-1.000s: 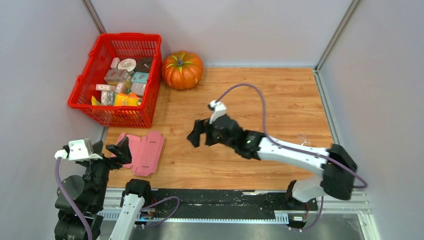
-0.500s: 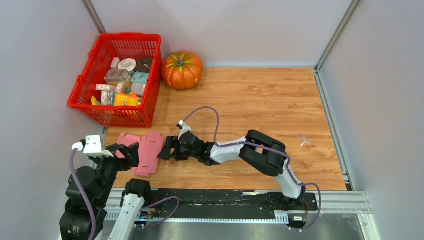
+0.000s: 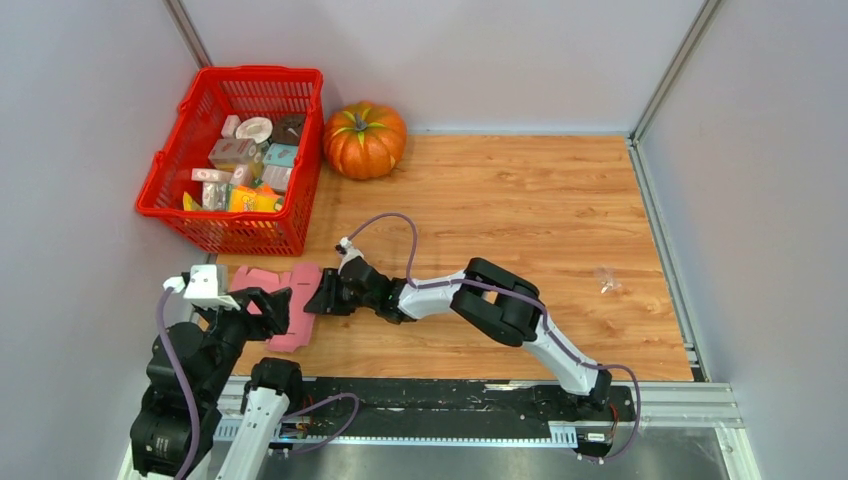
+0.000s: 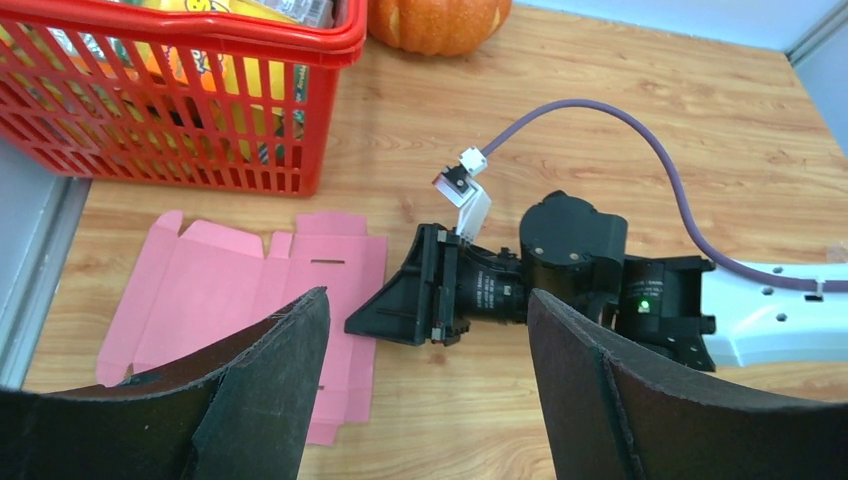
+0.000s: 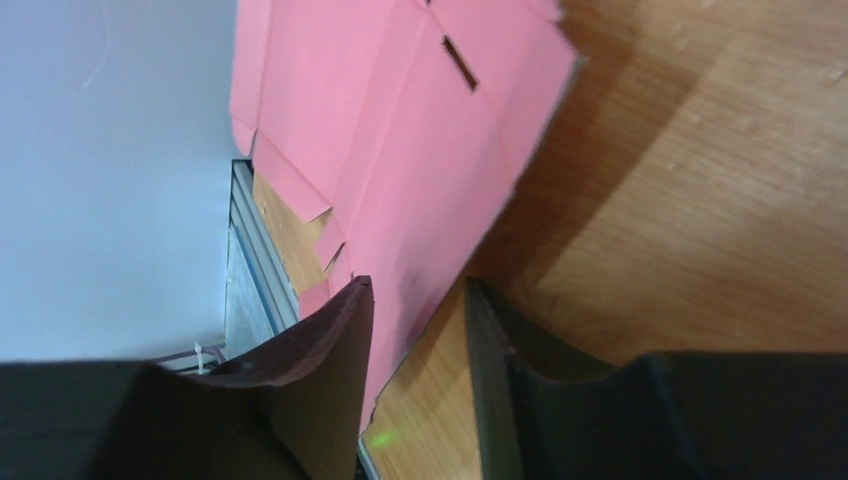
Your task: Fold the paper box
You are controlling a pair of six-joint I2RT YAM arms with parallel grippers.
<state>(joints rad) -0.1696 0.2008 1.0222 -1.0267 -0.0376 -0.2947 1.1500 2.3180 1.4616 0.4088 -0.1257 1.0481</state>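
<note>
Paper box [image 4: 240, 290] lay flat and unfolded at lower left of the surface [image 3: 500, 200]. Right gripper [image 5: 418, 290] sat half-closed astride its right edge, not clamped. Left gripper [image 4: 428, 300] hung fully spread above, hiding part of the sheet.

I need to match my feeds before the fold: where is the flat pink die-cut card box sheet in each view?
Top external: the flat pink card box sheet lies lower left, below the red plastic basket.
Left wrist: the sheet is left of centre, on the wood.
Right wrist: it fills the upper middle.
Shared landmark: the black right gripper at the sheet's edge.
</note>
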